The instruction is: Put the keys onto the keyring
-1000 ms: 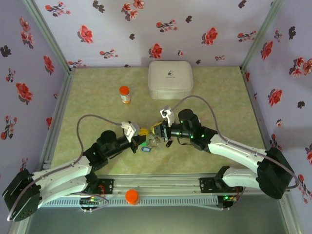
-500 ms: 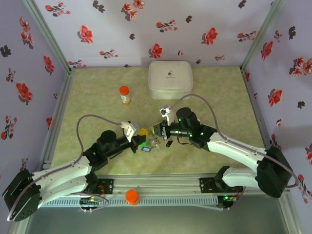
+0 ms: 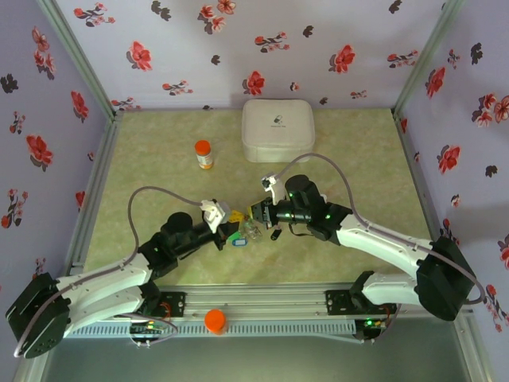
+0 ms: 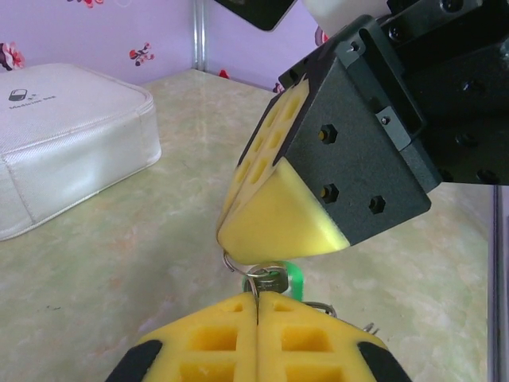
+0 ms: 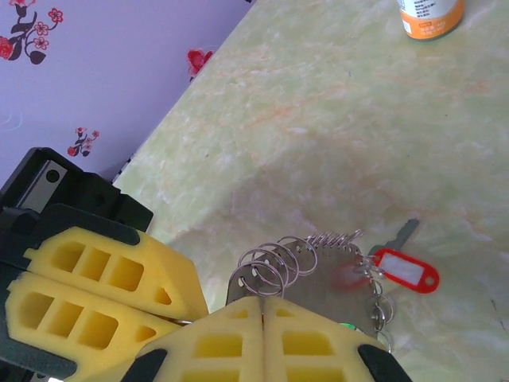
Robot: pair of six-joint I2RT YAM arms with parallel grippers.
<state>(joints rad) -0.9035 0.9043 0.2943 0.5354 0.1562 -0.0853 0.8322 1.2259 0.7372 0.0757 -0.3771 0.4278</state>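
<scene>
Mid-table, two robot arms meet tip to tip over a bunch of keys above the marbled green table (image 3: 358,159). The left gripper (image 4: 256,302) has its yellow pads pressed flat together with no gap between them; a small split ring and the green-tagged key (image 4: 291,276) sit right at their tips, apparently pinched there. The right gripper (image 5: 262,309) is likewise closed, its pads (image 5: 306,342) meeting on the keyring (image 5: 273,267), whose silver wire loops fan out just above the seam. From the left wrist camera, the right gripper's wedge-shaped pad hangs directly over the left fingertips, almost touching the ring. A red-tagged key (image 5: 402,272) hangs off the loops and dangles well above the tabletop beside them. Seen from above, a blue tag (image 3: 238,243) lies just below the meeting point and a dark tag (image 3: 275,235) just to its right. An orange-capped bottle (image 3: 204,154) and a white zipped case (image 3: 277,130) stand well behind.
</scene>
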